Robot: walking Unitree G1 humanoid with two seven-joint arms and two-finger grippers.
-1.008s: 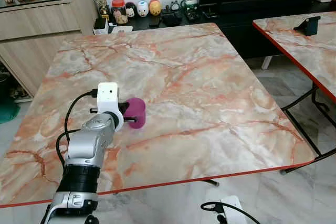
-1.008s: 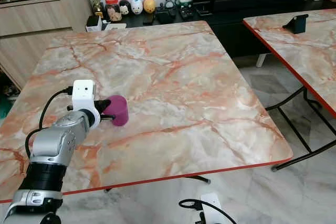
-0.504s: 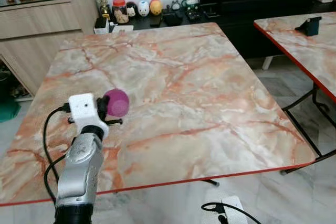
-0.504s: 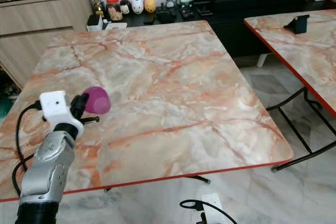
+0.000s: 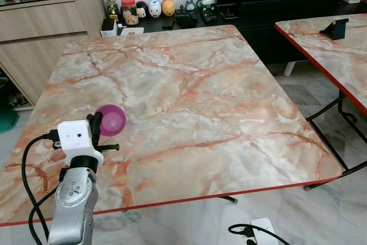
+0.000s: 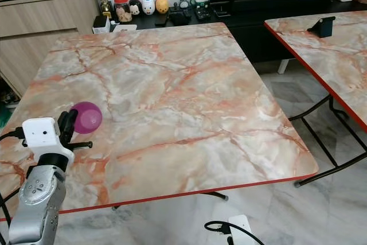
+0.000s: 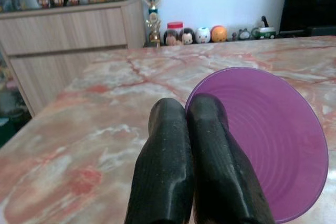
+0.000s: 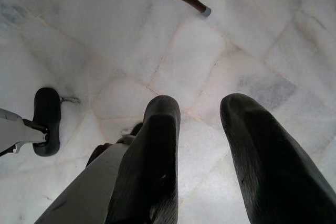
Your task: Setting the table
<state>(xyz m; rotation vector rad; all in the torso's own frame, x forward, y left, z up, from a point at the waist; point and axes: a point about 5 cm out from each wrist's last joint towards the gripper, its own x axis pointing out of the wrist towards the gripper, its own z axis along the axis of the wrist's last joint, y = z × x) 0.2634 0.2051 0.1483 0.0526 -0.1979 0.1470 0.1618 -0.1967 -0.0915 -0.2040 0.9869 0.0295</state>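
Gripping purple cup (image 5: 110, 120) rim, left end effector (image 7: 190, 129) (over marble table (image 5: 218, 96)); right end effector (image 8: 202, 124) spread.

Left end effector (image 7: 188, 129) fingers cover the purple cup (image 7: 273, 140) rim where pinched. Cup's lower edge cut off by frame. Beyond it, shelf figurines (image 5: 155, 8) too small to identify.
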